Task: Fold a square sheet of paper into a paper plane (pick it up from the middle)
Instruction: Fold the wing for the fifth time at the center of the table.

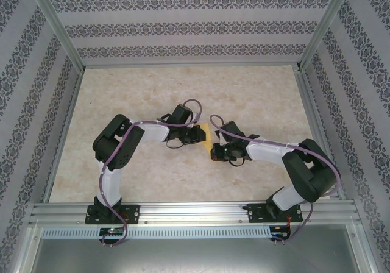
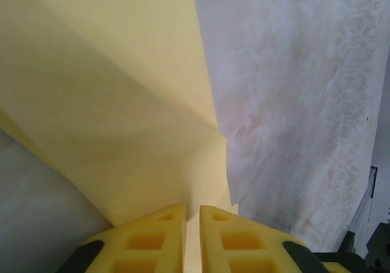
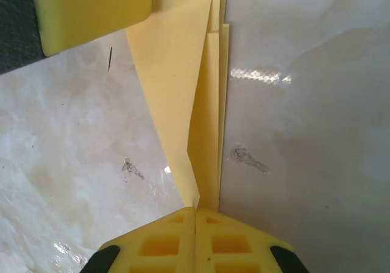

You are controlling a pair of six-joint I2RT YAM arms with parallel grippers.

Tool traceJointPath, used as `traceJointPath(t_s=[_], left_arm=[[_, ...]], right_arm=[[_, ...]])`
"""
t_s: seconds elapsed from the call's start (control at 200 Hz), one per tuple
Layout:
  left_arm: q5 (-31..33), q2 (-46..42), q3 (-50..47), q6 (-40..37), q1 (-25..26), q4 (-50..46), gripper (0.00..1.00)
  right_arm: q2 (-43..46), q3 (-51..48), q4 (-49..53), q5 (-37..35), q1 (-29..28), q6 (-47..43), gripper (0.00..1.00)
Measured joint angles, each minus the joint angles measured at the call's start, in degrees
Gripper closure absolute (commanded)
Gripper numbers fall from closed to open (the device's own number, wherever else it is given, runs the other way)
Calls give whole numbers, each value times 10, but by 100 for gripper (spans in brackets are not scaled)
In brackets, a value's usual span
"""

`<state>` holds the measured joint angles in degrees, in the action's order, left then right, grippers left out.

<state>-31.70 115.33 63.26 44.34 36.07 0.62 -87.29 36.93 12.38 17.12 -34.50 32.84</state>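
Marbled beige tabletop (image 1: 256,96) is lying beneath two arms that are facing each other at its middle. The right gripper (image 3: 195,209) is pinching the folded sheet of paper (image 3: 183,90) by its narrow tip. The sheet's long axis is running straight ahead from those fingertips to the left gripper (image 2: 192,207), which is slightly open at the wider far end.

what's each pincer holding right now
left pincer: slightly open at the folded yellow paper
right pincer: closed on the folded yellow paper, at its narrow end
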Motion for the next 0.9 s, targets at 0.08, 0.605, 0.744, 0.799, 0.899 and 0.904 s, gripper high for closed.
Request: traceJointPath(t_s=[0.08, 0.605, 0.744, 0.799, 0.899, 0.904], left_arm=[[-4, -2, 1, -7, 0, 0, 79], [-37, -79, -94, -19, 4, 110, 77], [-41, -72, -94, -19, 14, 129, 80], [-41, -65, -94, -19, 18, 135, 81], [-40, -50, -94, -19, 20, 138, 83], [-40, -49, -94, -19, 20, 138, 83]], right_arm=[[-2, -5, -10, 8, 2, 4, 98], [-12, -57, -122, 125, 62, 77, 100], [-23, -57, -130, 138, 65, 87, 100], [-26, -57, -134, 143, 68, 91, 100], [-31, -57, -140, 152, 71, 97, 100], [-31, -57, -140, 152, 72, 97, 100]])
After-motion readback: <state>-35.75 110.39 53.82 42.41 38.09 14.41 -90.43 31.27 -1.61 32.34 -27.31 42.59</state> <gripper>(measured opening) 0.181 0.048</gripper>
